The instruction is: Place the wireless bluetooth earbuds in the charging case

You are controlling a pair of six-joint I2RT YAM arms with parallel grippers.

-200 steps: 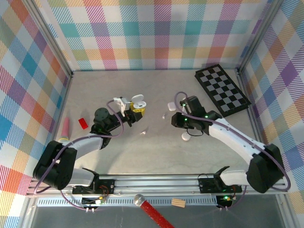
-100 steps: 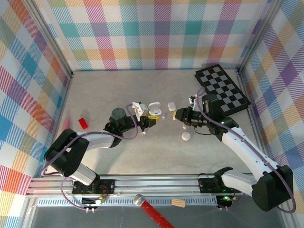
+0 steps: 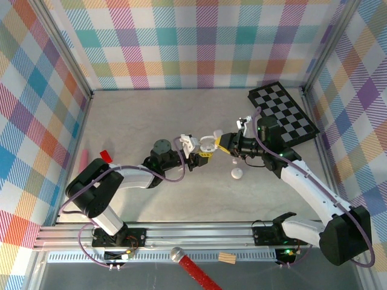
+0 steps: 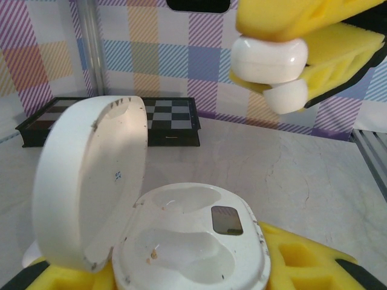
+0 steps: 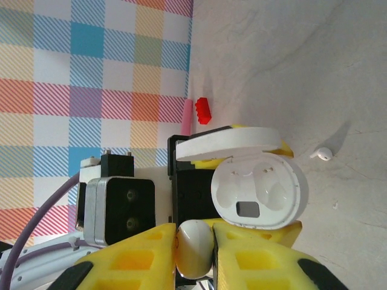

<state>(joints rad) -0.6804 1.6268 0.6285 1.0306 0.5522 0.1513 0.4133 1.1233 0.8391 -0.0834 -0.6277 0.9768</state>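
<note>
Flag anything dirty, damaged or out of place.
The open white plastic charging case is grubby: dark scuffs along its lid rim, brownish specks in an empty well. A small white stemmed earbud lies loose on the grey table.

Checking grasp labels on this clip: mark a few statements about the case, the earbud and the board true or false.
1. The left gripper holds the charging case with its lid open. True.
2. The case already holds two earbuds. False: it is empty.
3. The right gripper pinches a white earbud. True.
4. The chessboard lies by the left wall. False: it lies at the back right.
</note>
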